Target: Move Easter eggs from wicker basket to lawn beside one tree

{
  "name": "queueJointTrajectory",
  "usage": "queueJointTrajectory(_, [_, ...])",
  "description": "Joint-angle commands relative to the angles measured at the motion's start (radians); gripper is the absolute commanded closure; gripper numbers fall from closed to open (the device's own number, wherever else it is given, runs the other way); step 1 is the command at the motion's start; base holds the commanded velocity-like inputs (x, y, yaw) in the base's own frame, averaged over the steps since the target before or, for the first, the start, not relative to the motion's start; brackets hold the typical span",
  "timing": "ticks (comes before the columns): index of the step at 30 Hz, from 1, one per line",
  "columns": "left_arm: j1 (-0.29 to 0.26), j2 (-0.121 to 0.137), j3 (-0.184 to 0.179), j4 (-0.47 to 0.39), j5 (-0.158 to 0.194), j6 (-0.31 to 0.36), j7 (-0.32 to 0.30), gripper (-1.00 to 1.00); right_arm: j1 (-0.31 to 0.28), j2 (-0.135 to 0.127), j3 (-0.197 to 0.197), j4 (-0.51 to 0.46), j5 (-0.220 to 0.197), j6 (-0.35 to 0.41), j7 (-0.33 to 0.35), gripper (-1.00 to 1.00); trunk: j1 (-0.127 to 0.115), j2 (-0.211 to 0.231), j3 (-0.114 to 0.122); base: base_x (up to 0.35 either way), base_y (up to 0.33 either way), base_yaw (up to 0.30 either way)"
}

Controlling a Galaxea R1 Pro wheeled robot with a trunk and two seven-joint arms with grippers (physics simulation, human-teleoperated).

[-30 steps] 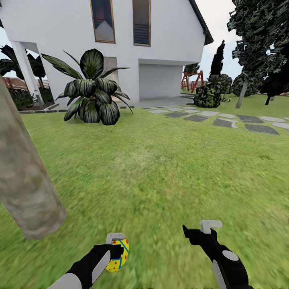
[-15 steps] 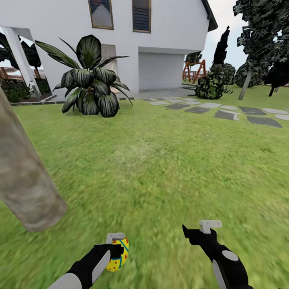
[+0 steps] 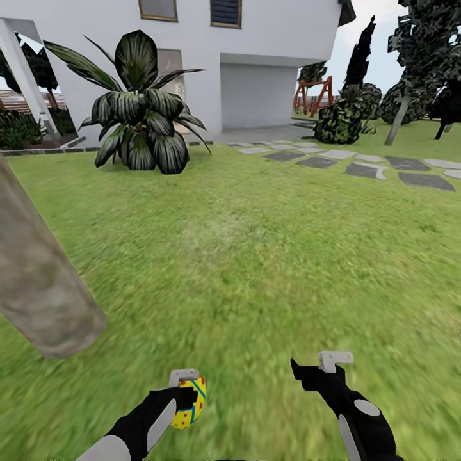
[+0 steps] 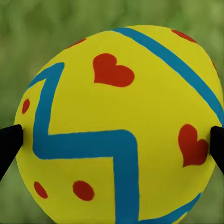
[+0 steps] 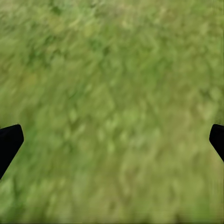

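From the head, the left gripper is clamping an Easter egg above the lawn near the tree, while the left wrist is showing fingertips pinching it and the right wrist is showing the right gripper spread wide over grass.

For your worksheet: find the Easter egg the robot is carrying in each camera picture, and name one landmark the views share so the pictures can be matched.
Head view: the Easter egg sits low, left of centre, in the left pincer, right of the tree trunk.
Left wrist view: the egg spans most of the picture, between the dark fingertips.
Right wrist view: no egg; blurred grass between open fingertips.
Shared landmark: the lawn.
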Motion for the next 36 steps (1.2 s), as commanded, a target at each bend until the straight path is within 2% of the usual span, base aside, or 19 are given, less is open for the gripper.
queueJointTrajectory(1, [0.0, 0.001, -0.008, -0.002, 0.011, 0.002, 0.009, 1.0, 0.0, 0.001, -0.003, -0.001, 0.003, 0.005, 0.008, -1.0, 0.0, -0.001, -0.005, 0.0, 0.0, 0.0])
queueJointTrajectory(31, [0.001, 0.001, -0.008, -0.002, 0.01, -0.021, 0.009, 1.0, 0.0, 0.001, -0.001, -0.001, 0.003, 0.005, 0.008, -1.0, 0.014, -0.008, -0.121, 0.0, 0.0, 0.0])
queueJointTrajectory(36, [0.001, 0.001, -0.008, -0.004, 0.01, -0.021, 0.009, 1.0, 0.0, 0.001, 0.0, -0.001, 0.003, 0.004, 0.008, -1.0, 0.015, -0.008, -0.129, 0.0, 0.0, 0.0])
